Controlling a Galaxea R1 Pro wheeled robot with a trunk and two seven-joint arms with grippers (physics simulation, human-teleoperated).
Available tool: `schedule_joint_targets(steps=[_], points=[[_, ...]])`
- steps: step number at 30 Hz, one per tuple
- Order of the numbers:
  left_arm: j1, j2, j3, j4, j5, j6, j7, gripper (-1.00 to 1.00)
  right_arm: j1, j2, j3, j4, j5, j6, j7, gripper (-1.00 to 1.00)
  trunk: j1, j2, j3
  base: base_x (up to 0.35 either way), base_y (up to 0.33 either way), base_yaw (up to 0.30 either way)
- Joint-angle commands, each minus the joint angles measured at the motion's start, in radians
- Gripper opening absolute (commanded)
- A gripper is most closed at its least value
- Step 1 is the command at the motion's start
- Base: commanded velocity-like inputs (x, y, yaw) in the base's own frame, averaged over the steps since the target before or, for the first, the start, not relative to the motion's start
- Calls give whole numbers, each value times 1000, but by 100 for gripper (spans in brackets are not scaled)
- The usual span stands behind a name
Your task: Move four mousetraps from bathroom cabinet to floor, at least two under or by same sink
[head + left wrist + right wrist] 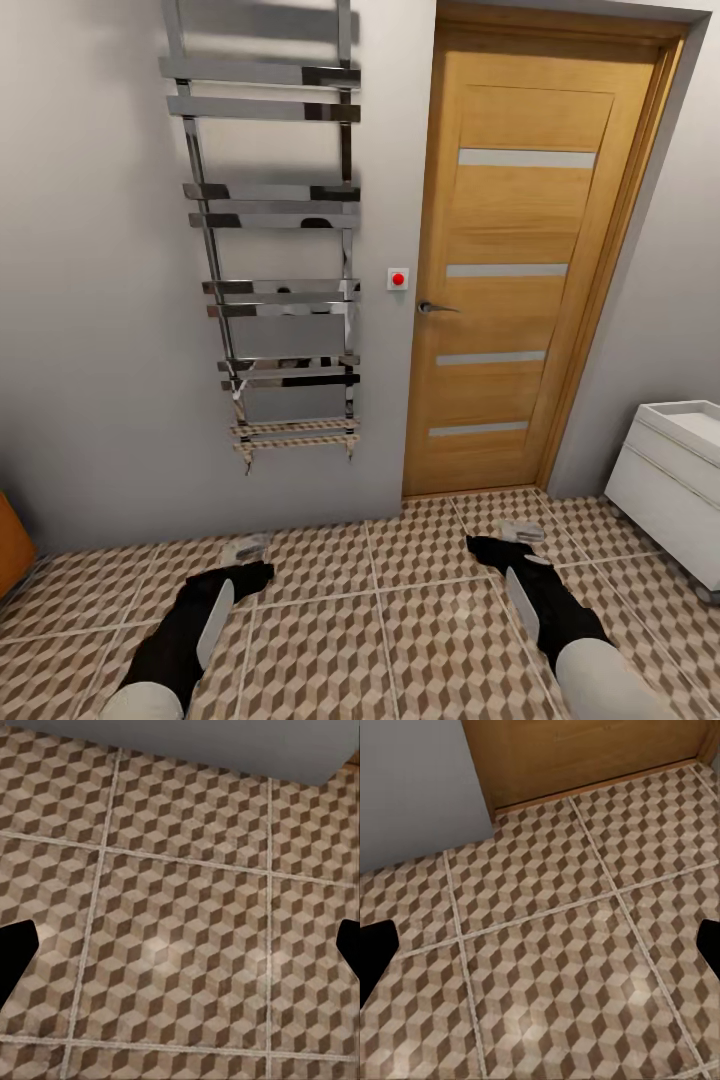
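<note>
Best to turn left toward the orange cabinet (12,545) at the edge, both grippers, left (246,549) and right (520,532), spread wide, holding nothing above the cube-pattern floor (420,620), sink (690,425) off right.

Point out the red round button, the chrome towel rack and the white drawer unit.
Red round button (398,278), head view, its centre.
Chrome towel rack (272,72), head view, a top bar.
White drawer unit (665,492), head view, its front.

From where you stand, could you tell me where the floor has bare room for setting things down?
The bathroom floor is bare between both arms, up to the wall and the door. It narrows beside the sink unit on the right and by the orange-brown cabinet edge on the left.
</note>
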Motion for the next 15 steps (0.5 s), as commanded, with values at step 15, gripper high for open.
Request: schedule_joint_targets(steps=[15], points=[[-150, -2, 7, -13, 12, 119, 7, 100, -154, 0, 0, 0, 4, 87, -3, 100, 0, -1, -1, 0, 0, 0]])
